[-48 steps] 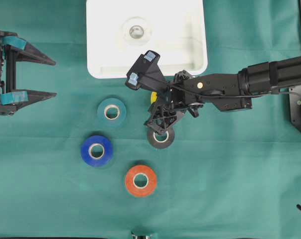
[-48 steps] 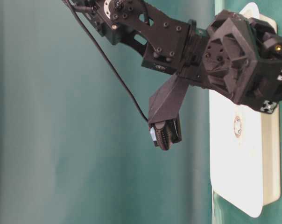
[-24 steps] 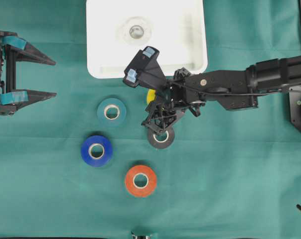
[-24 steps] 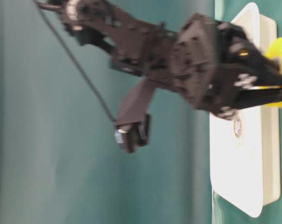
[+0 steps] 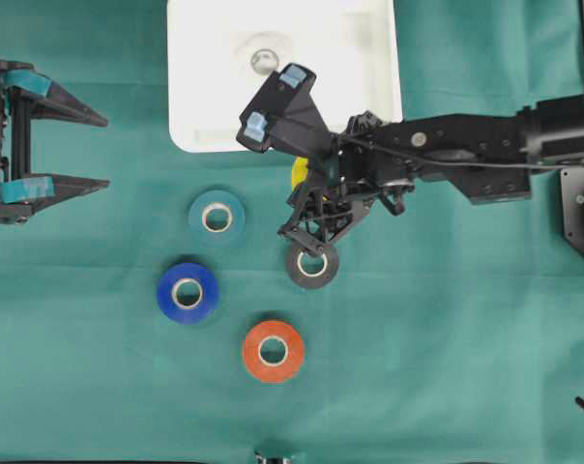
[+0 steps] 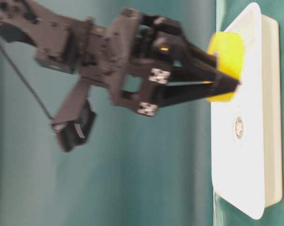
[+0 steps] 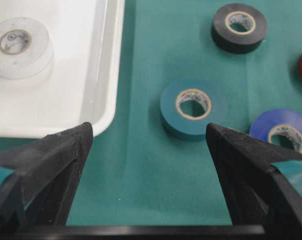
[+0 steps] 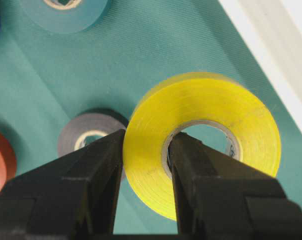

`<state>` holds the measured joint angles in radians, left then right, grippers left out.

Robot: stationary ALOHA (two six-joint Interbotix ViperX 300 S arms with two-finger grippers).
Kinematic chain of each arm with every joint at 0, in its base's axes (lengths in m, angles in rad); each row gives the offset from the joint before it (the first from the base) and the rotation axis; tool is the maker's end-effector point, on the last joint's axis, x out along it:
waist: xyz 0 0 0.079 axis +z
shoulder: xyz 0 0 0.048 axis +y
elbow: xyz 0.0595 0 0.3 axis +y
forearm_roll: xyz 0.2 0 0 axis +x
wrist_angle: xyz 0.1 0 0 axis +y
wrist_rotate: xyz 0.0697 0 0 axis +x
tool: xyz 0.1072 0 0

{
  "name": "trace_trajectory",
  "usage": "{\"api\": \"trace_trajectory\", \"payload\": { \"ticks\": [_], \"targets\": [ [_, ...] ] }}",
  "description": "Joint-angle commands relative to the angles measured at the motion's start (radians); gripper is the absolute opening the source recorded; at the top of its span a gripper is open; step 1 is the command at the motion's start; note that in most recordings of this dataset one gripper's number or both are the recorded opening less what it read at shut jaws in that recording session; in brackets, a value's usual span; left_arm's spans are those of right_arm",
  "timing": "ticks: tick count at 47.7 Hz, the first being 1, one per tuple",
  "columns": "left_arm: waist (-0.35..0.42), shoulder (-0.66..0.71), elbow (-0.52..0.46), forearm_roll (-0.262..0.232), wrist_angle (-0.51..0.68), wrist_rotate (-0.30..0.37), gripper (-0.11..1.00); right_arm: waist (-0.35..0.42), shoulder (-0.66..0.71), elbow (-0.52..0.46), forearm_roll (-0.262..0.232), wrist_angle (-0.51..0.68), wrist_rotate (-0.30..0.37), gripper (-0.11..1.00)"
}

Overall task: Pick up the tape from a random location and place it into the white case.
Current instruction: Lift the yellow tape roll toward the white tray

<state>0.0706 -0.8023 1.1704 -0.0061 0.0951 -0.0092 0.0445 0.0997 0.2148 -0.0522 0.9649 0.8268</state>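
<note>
My right gripper (image 5: pixel 304 188) is shut on a yellow tape roll (image 8: pixel 206 115), one finger through its core and one outside. It holds the roll (image 5: pixel 298 174) roughly flat above the green cloth, just short of the near rim of the white case (image 5: pixel 195 97). From table level the yellow roll (image 6: pixel 225 59) hangs in front of the case (image 6: pixel 245 179). A white tape roll (image 5: pixel 265 60) lies inside the case. My left gripper (image 5: pixel 103 152) stands open and empty at the far left, facing the case corner (image 7: pixel 66 95).
Loose rolls lie on the cloth: teal (image 5: pixel 217 217), blue (image 5: pixel 188 292), black (image 5: pixel 312 264) right under the right gripper, and red-orange (image 5: pixel 273 350). In the left wrist view the teal roll (image 7: pixel 193 106) lies ahead between the open fingers.
The right gripper has risen with the yellow roll in it, which now shows fully at table level. The left arm has not moved.
</note>
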Motion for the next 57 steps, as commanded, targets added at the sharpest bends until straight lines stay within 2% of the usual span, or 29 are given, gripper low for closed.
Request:
{"api": "trace_trajectory", "payload": {
  "ticks": [1,13,23,57],
  "targets": [
    [-0.002,0.003,-0.02,-0.002,-0.005,-0.002,0.96,0.0,-0.052,-0.052,-0.012,0.043,-0.002,0.28],
    [0.0,0.003,-0.02,-0.002,-0.005,-0.002,0.96,0.002,-0.094,-0.132,-0.038,0.206,-0.002,0.28],
    [0.005,0.003,-0.021,-0.003,-0.005,-0.002,0.96,0.005,-0.114,-0.184,-0.051,0.288,-0.005,0.28],
    [0.006,0.003,-0.02,-0.002,-0.005,-0.002,0.96,0.011,-0.123,-0.196,-0.071,0.311,-0.005,0.28]
  ]
}}
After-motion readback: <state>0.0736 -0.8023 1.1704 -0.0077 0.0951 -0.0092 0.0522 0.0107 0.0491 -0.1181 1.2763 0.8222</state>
